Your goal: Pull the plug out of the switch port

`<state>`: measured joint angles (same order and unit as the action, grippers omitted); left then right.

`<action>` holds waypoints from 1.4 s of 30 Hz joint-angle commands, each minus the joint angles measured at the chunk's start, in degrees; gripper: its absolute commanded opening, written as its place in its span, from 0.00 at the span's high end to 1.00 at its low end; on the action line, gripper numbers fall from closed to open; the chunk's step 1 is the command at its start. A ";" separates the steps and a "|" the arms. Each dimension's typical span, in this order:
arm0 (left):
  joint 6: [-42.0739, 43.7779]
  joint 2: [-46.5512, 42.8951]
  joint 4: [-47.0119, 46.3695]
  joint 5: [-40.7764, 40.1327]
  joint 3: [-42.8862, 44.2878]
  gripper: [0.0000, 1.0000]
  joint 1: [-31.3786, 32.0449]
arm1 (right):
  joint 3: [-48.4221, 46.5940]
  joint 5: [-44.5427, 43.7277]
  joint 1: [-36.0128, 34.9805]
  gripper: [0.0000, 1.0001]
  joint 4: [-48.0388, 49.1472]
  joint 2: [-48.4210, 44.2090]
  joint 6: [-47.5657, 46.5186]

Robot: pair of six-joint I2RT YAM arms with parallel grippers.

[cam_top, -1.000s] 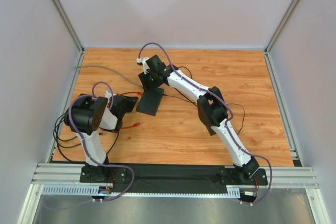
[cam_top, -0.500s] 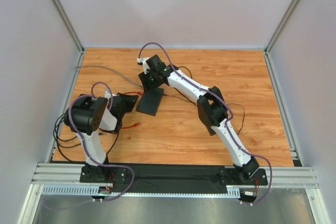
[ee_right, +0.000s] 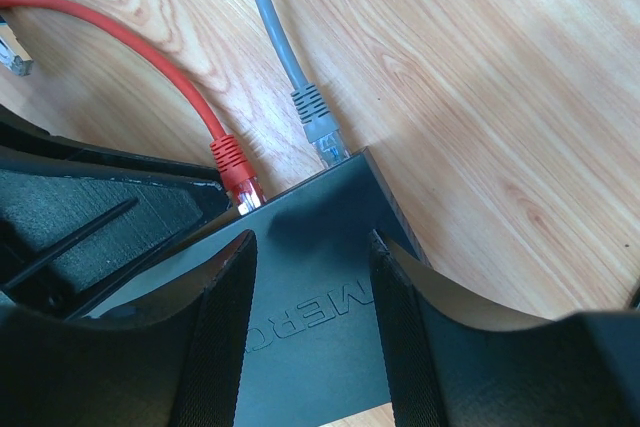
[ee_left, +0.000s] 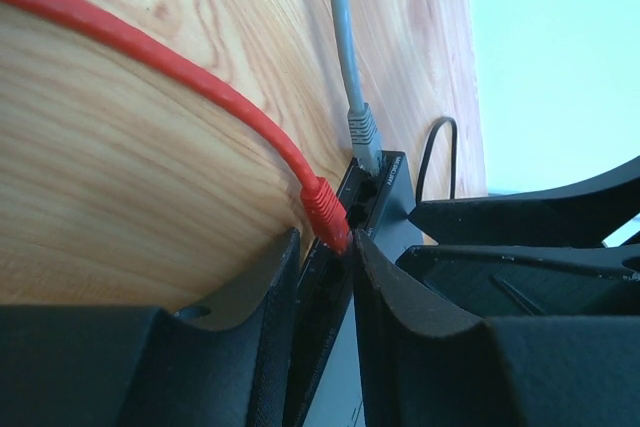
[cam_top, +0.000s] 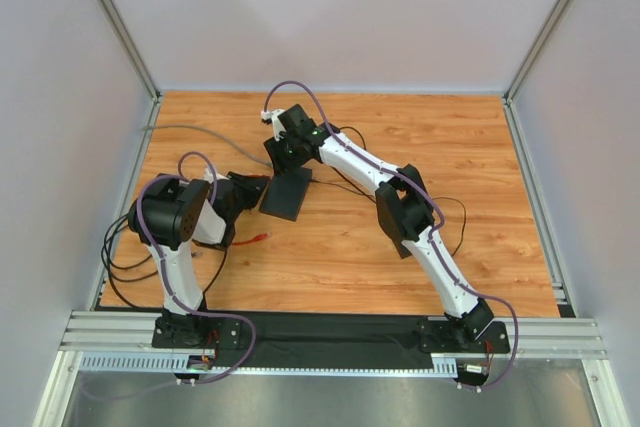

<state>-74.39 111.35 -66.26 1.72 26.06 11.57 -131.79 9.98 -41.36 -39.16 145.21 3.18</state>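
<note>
A wooden table (cam_top: 400,247) enclosed by grey walls (cam_top: 330,7) carries the switch (cam_top: 286,195), which lies left of centre. We see a red plug (ee_left: 325,209) and a grey plug (ee_left: 364,134) seated side by side in its narrow edge. The left gripper (ee_left: 325,242) stands nearly closed about the red plug's nose; we cannot tell whether it presses. The right gripper (ee_right: 312,242) is parted over the switch top, grasping nothing.

Overhead camera looked down on the whole table (cam_top: 480,167); both wrist cameras, close up, shared the socketed edge of the switch (ee_right: 310,247).
</note>
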 commanded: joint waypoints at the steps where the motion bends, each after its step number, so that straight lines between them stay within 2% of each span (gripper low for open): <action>1: 0.74 -0.08 0.07 0.31 1.44 0.64 0.12 | 1.36 -1.36 0.14 0.49 -8.74 5.52 0.69; 9: 1.97 -0.17 6.40 2.15 4.08 0.66 0.12 | 1.27 -1.45 0.06 0.49 -9.01 5.61 0.25; 16: 1.79 0.80 6.49 2.76 4.52 0.69 0.12 | 1.01 -2.68 0.06 0.50 -9.27 5.53 0.16; 18: 1.97 1.24 6.32 2.94 4.70 0.74 0.12 | 0.92 -3.29 0.06 0.49 -9.27 5.53 0.25; 19: 1.97 1.32 6.06 3.03 4.61 0.79 0.12 | 0.83 -4.26 0.06 0.48 -9.18 5.44 0.42; 20: 2.06 1.67 5.27 3.12 4.52 0.88 0.12 | 0.92 -5.13 -0.03 0.47 -9.10 5.35 0.68; 25: 1.97 2.20 4.56 2.86 4.35 1.00 0.12 | 0.48 -7.86 -0.47 0.37 -8.31 5.35 2.09; 29: 1.53 2.73 3.69 2.94 4.00 1.00 0.12 | -0.14 -9.89 -1.00 0.29 -7.69 5.61 3.23; 42: 0.56 3.79 0.78 2.59 2.68 1.00 0.12 | -5.67 -19.73 -2.93 0.29 -6.90 8.60 4.21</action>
<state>-75.90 113.67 -64.84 4.23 29.63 11.27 -136.68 -3.90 -43.31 -39.59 149.12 8.84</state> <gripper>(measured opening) 0.134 0.706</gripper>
